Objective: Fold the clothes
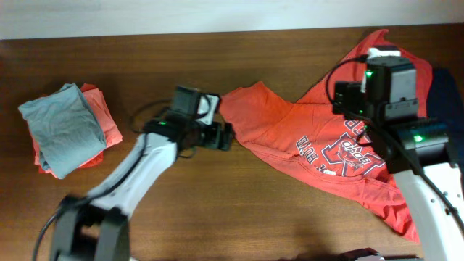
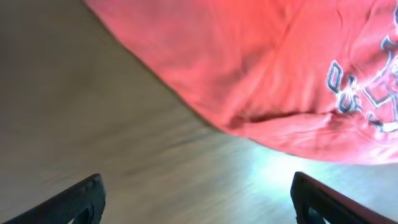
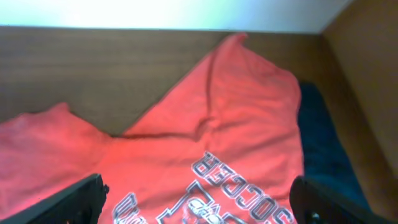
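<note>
Dark wooden table (image 1: 239,210); the orange-red T-shirt (image 1: 290,127) lies unfolded and rumpled across the right half, reaching the far edge; left fingers (image 2: 78,202) apart, empty, beside its left sleeve; right fingers (image 3: 78,199) apart above its chest, probably positioned to pinch opposite edges.

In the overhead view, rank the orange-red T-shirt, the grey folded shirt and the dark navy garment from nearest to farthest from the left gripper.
Measured from the left gripper:
1. orange-red T-shirt: just to its right, with the sleeve edge close to the fingertips.
2. grey folded shirt: far left of the view.
3. dark navy garment: at the far right edge, beyond the T-shirt.
</note>
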